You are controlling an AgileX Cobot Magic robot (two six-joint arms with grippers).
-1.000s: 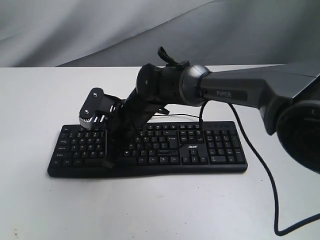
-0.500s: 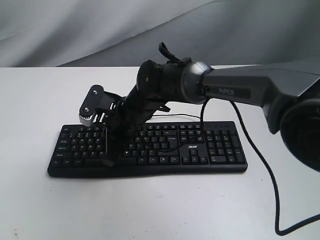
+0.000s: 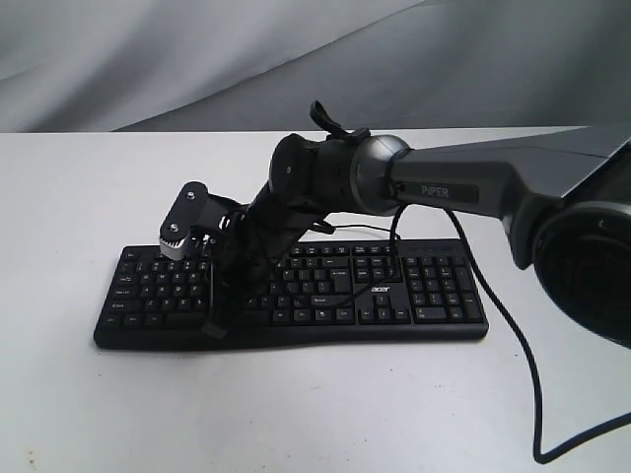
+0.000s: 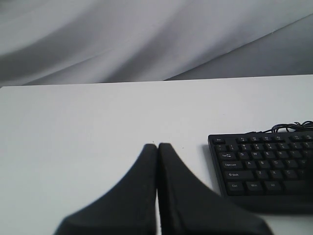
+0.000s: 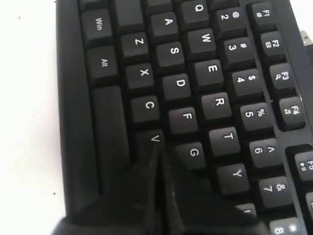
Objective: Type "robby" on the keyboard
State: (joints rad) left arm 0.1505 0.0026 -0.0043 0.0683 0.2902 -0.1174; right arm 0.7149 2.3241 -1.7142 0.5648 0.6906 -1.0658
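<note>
Grey and black right arm (image 3: 473, 177) with white lettering.
Its dark grey link bore "PiPER" (image 3: 440, 189); it had round black joints (image 3: 301, 172), a silver-edged screwed block (image 3: 182, 225), a matte black wedge-fingered right gripper (image 5: 156, 155) and a thin black cable (image 3: 508, 330).

The right hand (image 3: 216, 327) has dipped after a slight lift half a second ago, so its closed tip now sits lower against the front rows of the keyboard (image 3: 394, 296). The wrist block (image 3: 183, 223) above it has dropped slightly. The forearm (image 3: 463, 183) has sunk and slid left, and the loose cable (image 3: 538, 457) on the worktop (image 3: 296, 414) has swung left with it.
</note>
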